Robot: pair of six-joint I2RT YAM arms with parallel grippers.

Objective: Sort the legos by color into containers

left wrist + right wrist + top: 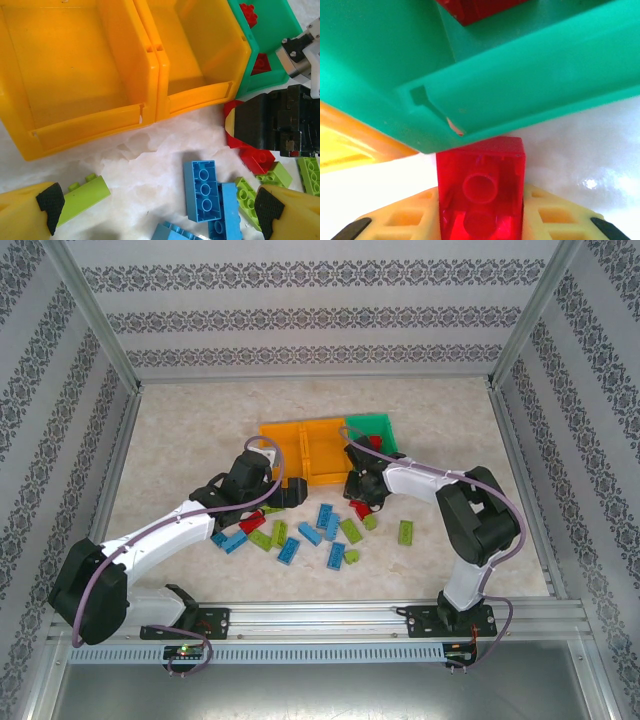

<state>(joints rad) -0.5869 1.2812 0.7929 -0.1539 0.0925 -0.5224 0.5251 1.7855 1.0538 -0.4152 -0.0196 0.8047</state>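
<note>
Two orange bins (300, 445) and a green bin (378, 428) stand joined in a row. Blue, lime and red legos (320, 530) lie scattered in front of them. My right gripper (480, 222) is shut on a red brick (481, 187), held just below the green bin's front wall (530, 85). Inside the green bin lie red bricks (260, 64). My left gripper (157, 212) is open over bare table in front of the orange bins (75, 75). A blue brick (202, 190) lies upside down between its fingers, toward the right one. A lime brick (85, 196) rests by the left finger.
The right arm's black wrist (275, 122) sits close to the right of my left gripper, with a red brick (256, 159) under it. Metal frame posts and patterned walls (300, 320) enclose the table. Both orange bins look empty.
</note>
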